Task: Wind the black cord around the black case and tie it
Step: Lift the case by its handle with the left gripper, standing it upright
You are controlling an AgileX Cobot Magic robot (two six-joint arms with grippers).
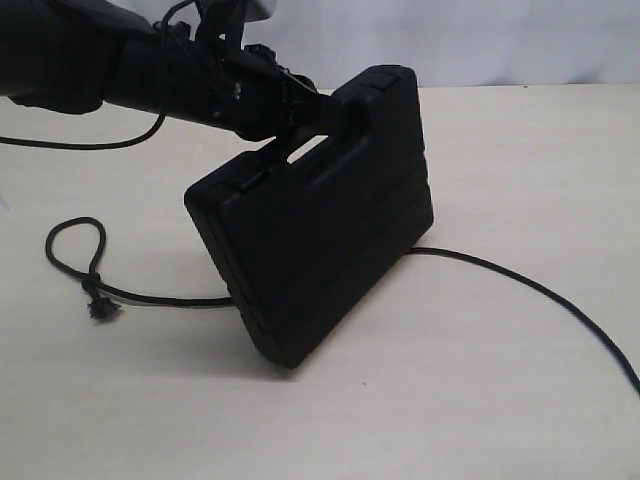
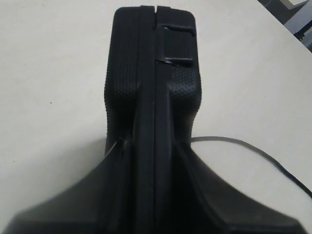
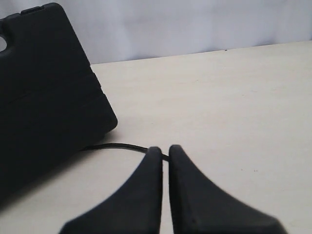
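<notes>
Two grippers, only one shows in the exterior view. Table (image 1: 480,400): pale cream, matte, smooth. Plain white wall (image 1: 500,40) sits right behind its far edge.

Case (image 1: 310,250): stood up on edge, mid-table, closer to the far edge than the near one. Handle side is up, opposite long side down at the table. Long axis runs diagonal, near-left end to far-right end, with the far end higher in frame. Broad face looks toward the near-right. It leans. Can't tell if the whole bottom side touches the table or just the near corner.

Left gripper (image 1: 305,112): arm in from the left-edge side, clamped on the handle bar. One finger sits each side of the bar, closed down to its thickness. Left wrist view looks straight along the case seam.

Cord (image 1: 520,282): passes under the case. Left run lies flat toward the left edge, curls into a loop and ends in a frayed knot (image 1: 100,308). Right run comes out by the far bottom corner and sweeps toward the right edge and near side, out of frame.

Right gripper (image 3: 165,153): over the table, right of the case and apart from it. Fingers are almost together, hairline gap. Cord seems to run up to the tips and shows in the gap, but it lies on the table well below and behind them, so it's not pinched.
</notes>
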